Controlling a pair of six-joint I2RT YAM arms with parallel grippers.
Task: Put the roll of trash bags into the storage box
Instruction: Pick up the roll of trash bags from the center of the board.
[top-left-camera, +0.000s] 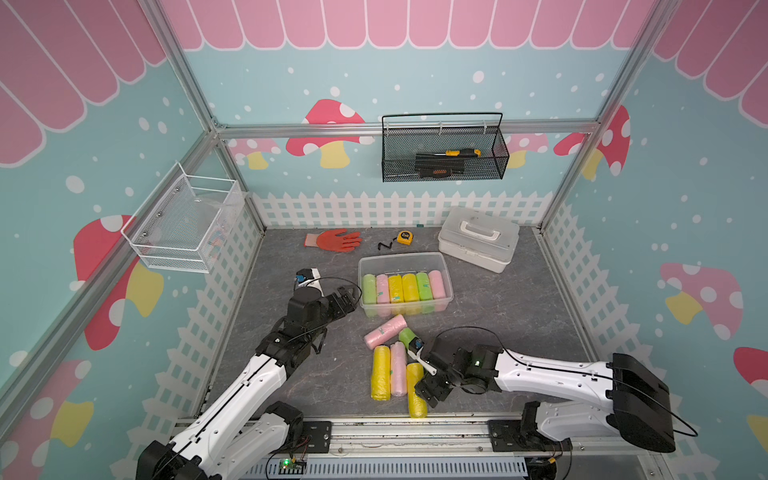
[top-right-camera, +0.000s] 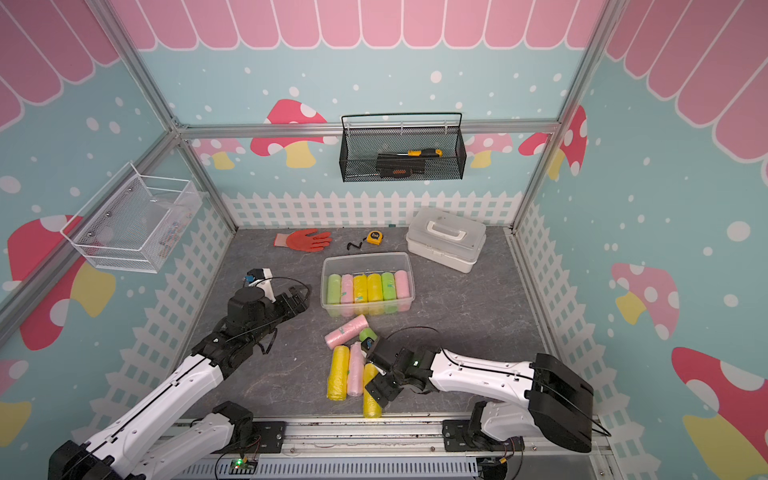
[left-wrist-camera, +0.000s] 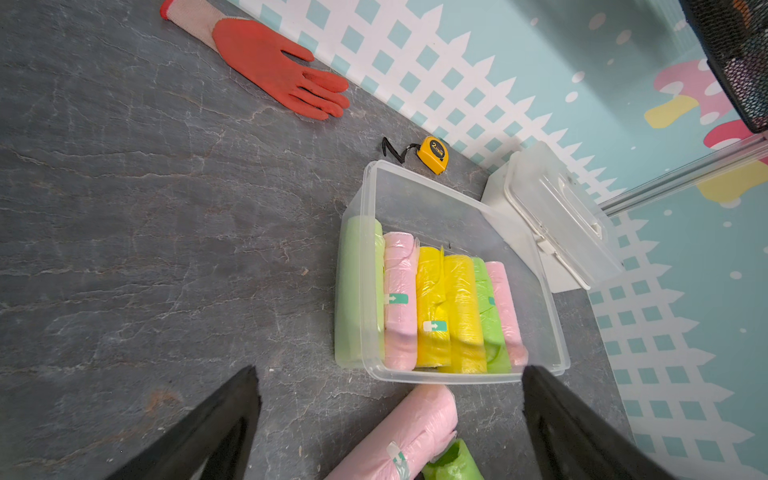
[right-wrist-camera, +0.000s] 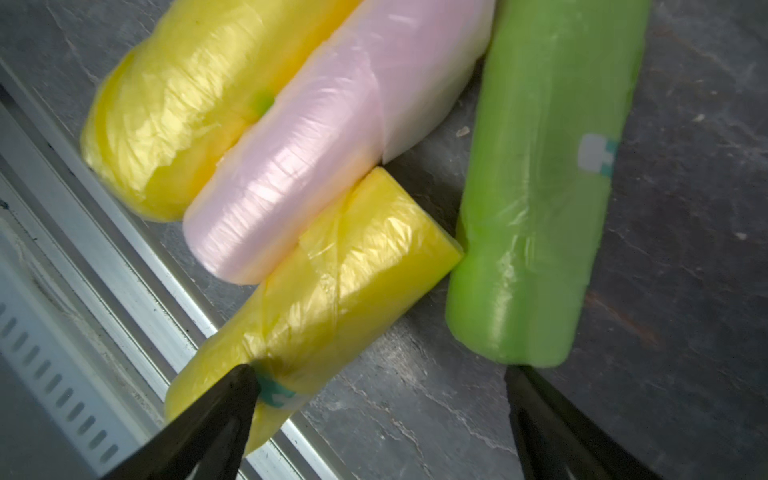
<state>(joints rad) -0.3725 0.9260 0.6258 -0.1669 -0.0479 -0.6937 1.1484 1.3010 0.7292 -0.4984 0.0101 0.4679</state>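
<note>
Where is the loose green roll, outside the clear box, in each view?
Both top views: green roll, beside the tilted pink roll.
Left wrist: only its end, beside that pink roll.
Right wrist: full length, beside a yellow roll.
Shared landmark: the grey tabletop under it.

The storage box (top-left-camera: 401, 256) sits in the middle of the bench (top-left-camera: 519, 316), six rolls (top-left-camera: 409, 287) side by side in it. Just near of it, five loose rolls (top-left-camera: 381, 372) lie on the bench. Far of the box lie a tape measure (top-left-camera: 403, 237) and, to its left, a glove (top-left-camera: 334, 240); a lidded case (top-left-camera: 478, 239) stands far right. The left hand (top-left-camera: 351, 301) hovers left of the box, the right hand (top-left-camera: 426, 376) over the loose rolls
</note>
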